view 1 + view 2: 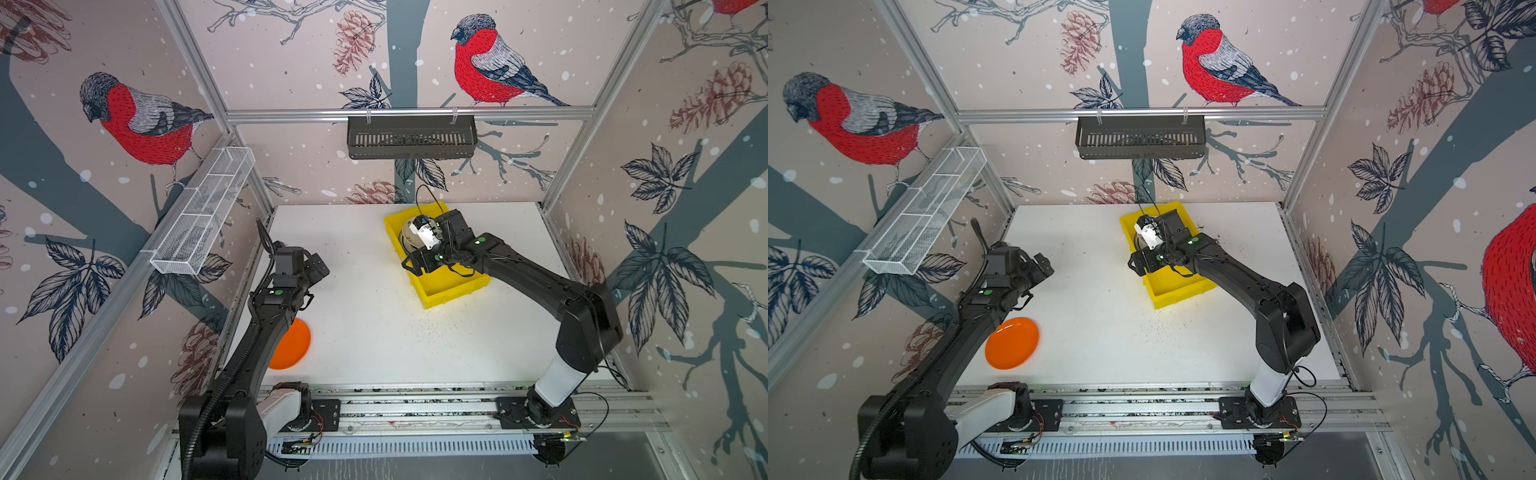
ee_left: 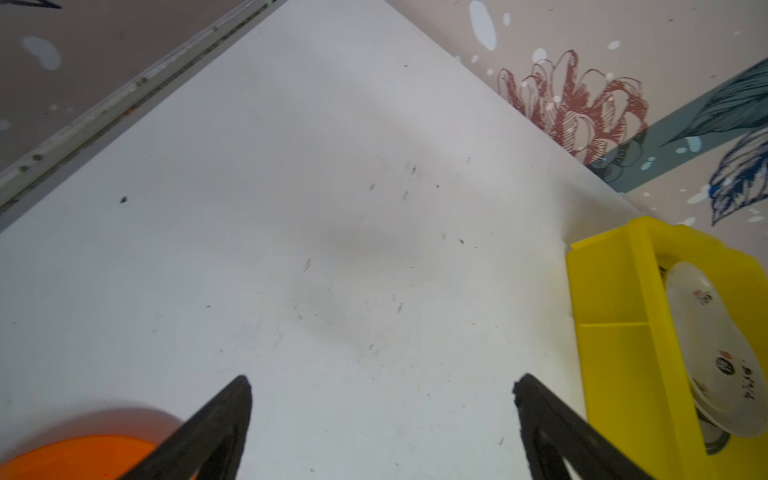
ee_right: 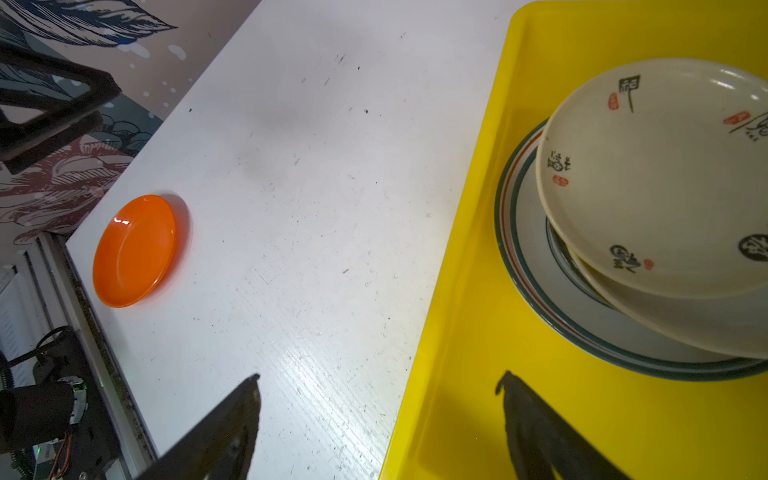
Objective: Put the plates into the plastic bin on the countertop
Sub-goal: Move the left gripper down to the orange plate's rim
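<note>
Orange plate (image 1: 1012,343) sits on countertop (image 1: 1100,324) well apart from plastic bin (image 1: 1177,291); left gripper (image 2: 382,378), jaws spread, empty, is nearer it. Right gripper (image 3: 380,376), spread, empty, hangs over the bin rim beside stacked plates (image 3: 648,174). Likely left arm's pick.

left pincer (image 2: 382,380): jaws wide | right pincer (image 3: 379,377): jaws wide, reaching forward, probably angled down
</note>
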Controlling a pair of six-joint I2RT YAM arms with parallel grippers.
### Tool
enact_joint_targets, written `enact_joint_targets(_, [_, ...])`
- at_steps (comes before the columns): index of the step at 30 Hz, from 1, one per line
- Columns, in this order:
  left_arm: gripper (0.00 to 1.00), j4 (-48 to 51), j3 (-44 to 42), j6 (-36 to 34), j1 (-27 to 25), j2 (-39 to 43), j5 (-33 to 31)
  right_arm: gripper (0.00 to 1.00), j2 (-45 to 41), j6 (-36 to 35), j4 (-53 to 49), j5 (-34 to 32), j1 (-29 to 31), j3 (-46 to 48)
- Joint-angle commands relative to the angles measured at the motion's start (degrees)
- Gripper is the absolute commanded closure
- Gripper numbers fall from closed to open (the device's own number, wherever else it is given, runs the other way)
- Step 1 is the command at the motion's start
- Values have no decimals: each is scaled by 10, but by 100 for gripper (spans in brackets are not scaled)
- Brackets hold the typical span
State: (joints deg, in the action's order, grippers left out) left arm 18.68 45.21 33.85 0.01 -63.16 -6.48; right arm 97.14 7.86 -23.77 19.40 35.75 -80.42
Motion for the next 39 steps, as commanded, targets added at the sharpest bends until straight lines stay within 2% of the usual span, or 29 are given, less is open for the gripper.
enact_joint_targets(1, [2,69,-4,-19,35,9,-13,9,-14,10,48,40,-10,20])
enact_joint_targets(6, [2,101,-23,-22,90,24,-16,9,-18,13,58,48,-21,33])
enact_joint_targets(10, [2,126,-39,-23,130,26,7,9,-20,17,67,63,-28,43])
enact_joint_targets(13, [2,144,-44,-34,143,33,16,8,-21,17,75,84,-30,49])
enact_joint_targets(16, [2,122,-54,-47,152,50,65,8,-20,22,82,110,-33,51])
enact_joint_targets(20, [2,108,-52,-61,178,44,100,8,-23,22,80,110,-37,50])
enact_joint_targets(22, [2,117,-41,-62,188,31,92,8,-26,23,80,109,-38,51])
enact_joint_targets(27, [3,138,20,-104,187,-21,126,8,-27,27,93,108,-40,57])
enact_joint_targets(30, [6,172,51,-124,181,-64,147,8,-24,26,91,106,-45,59])
enact_joint_targets(34, [6,198,60,-104,126,-92,107,8,-25,28,92,105,-56,62])
enact_joint_targets(35, [3,202,60,-96,107,-94,78,8,-27,29,93,106,-58,64])
enact_joint_targets(39, [2,228,73,-70,49,-100,-10,8,-27,30,95,109,-60,67])
